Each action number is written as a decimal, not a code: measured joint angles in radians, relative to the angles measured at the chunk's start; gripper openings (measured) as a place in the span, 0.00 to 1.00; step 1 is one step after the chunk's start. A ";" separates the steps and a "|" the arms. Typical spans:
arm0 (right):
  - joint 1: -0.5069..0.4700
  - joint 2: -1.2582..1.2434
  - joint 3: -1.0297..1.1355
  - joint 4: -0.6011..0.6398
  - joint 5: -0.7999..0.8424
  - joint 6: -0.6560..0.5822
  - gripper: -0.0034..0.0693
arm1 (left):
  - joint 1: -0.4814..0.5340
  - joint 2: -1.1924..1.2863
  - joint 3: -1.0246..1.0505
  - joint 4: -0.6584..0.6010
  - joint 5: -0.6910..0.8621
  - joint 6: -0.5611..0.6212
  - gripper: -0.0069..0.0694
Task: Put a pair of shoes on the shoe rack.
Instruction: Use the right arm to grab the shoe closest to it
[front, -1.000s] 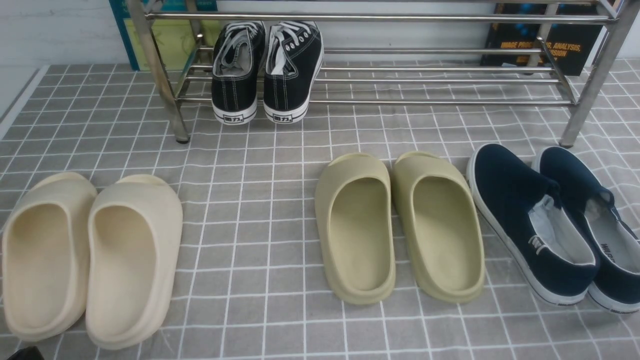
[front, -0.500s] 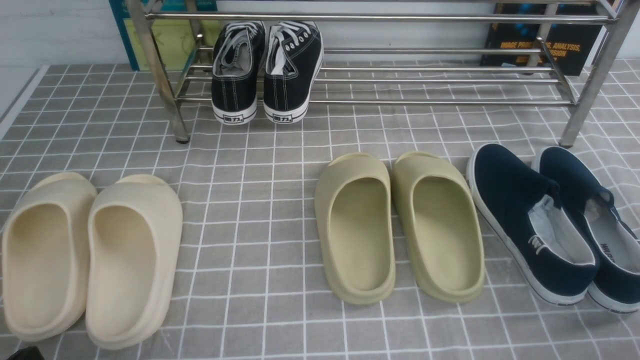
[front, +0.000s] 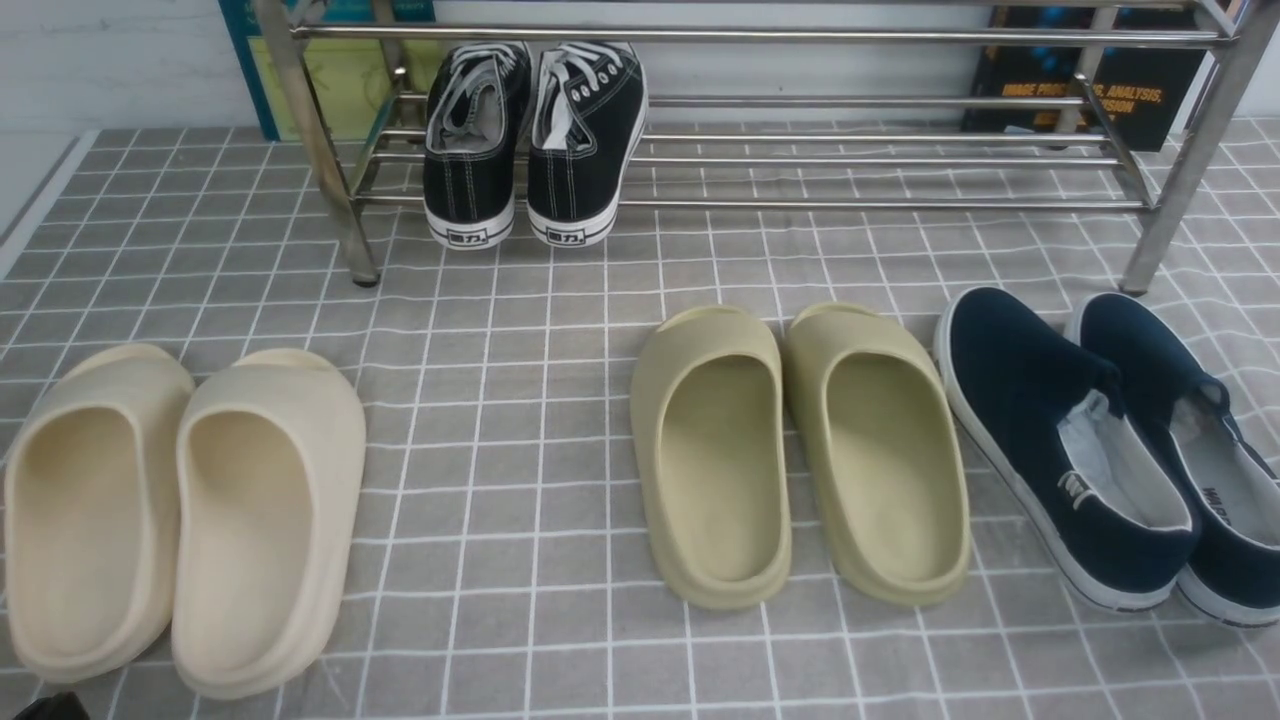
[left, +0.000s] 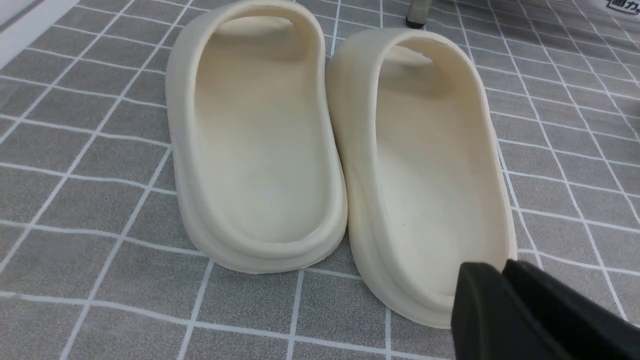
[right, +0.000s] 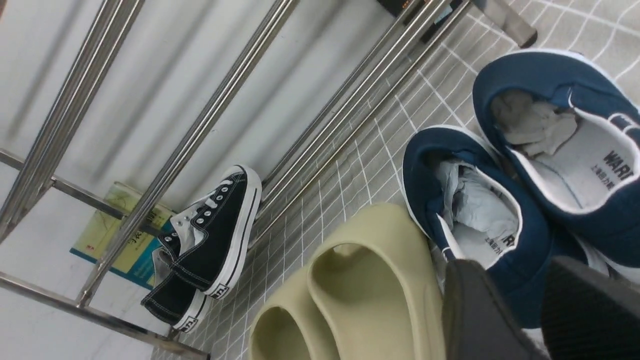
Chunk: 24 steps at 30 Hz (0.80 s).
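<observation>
The right claw (right: 520, 280) stands part open, its two dark fingers (right: 480, 310) apart and holding nothing. It hangs over the heel end of the navy shoes (front: 1060, 420). The nearer shoe's heel shows in the gap between the fingers; whether a finger touches it I cannot tell. Both shoes lie side by side on the checked cloth (front: 500, 400), toes pointing away from the claw and pale paper stuffed inside. The olive slides (front: 800, 450) lie just beside the shoes, to this claw's left. Ahead of the claw, past the shoes' toes, stands the rack (front: 760, 35). Its right leg comes down near those toes, and the shoes are not on it. The sneakers (front: 530, 140) sit on the rack's lower bars, far ahead and to the left of this claw, their heels overhanging the front bar.

The left claw (left: 502, 270) is narrow: its black fingers (left: 550, 310) lie together with only a seam between them, gripping nothing. Its tips are at the heel rim of the right-hand one of the cream slides (left: 260, 150); touching or just above, I cannot tell. The other cream slide lies to the claw's left, and the two are pressed side to side. The navy shoes are well apart from this claw, far to its right, past the olive slides.
</observation>
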 joint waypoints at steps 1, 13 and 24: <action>0.000 0.000 -0.003 -0.001 0.004 -0.003 0.36 | 0.000 0.000 0.000 0.000 0.000 0.000 0.17; 0.000 0.432 -0.625 -0.561 0.580 -0.099 0.04 | 0.000 0.000 0.000 0.000 0.000 0.000 0.19; 0.025 0.961 -1.005 -0.524 1.053 -0.496 0.04 | 0.000 0.000 0.000 0.000 0.000 0.000 0.20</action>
